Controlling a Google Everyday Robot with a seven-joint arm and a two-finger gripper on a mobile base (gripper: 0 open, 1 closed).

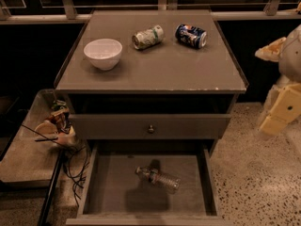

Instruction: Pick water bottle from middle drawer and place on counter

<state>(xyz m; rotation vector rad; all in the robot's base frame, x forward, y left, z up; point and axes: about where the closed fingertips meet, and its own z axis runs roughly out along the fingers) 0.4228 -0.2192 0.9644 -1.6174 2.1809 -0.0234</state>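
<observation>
Noted water bottle [158, 178] lying on its side on the floor of the open middle drawer [115, 185], roughly central, slightly right, cap end pointing left and far, touching neither side wall. Found the drawer pulled out toward the near edge, below a shut drawer front [188, 126] with 1 small round knob [151, 129]. On the counter [160, 69] surface, logged 3 items: 1 white bowl [103, 53] at left, upright; 1 green-white can [147, 36] on its side near the far middle; 1 blue can [191, 35] on its side just right of it, the 2 cans close but apart. Spotted gripper [281, 111] at the far right, off the cabinet's right side, over speckled floor [254, 173], well apart from bottle and drawer, holding nothing visible; how far it is spread not discernible. Left of cabinet: low grey tray [23, 159] with clutter [56, 124], dark cables [75, 168] hanging beside it.
</observation>
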